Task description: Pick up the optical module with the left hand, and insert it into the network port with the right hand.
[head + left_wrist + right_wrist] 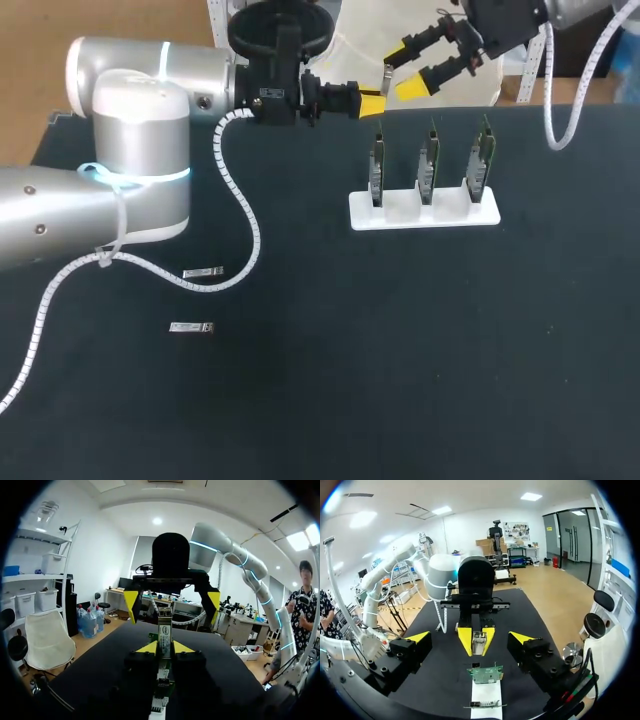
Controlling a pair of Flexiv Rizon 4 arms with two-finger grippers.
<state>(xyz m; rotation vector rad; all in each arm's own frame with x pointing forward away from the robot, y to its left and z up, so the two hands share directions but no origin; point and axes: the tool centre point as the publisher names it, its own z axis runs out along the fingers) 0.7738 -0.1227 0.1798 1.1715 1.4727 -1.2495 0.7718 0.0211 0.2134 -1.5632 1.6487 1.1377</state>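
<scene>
My left gripper (374,100) is held above the table's far edge, shut on a small silver optical module (386,72) that sticks out past its yellow tips. Its own wrist view has the module (165,632) pinched between the tips. My right gripper (417,68) faces it from a short way off, open, one finger on each side of the module's line; it is seen too from the left wrist, right gripper (172,601). In the right wrist view the module (479,643) sits in the left gripper (477,639) ahead of my wide fingers (419,638).
A white stand (423,212) holds three upright green boards (430,160) with ports, below and in front of both grippers. The nearest board (485,674) lies just under the right gripper. Two spare modules (203,272) (191,327) lie at the left, near the left arm's cable.
</scene>
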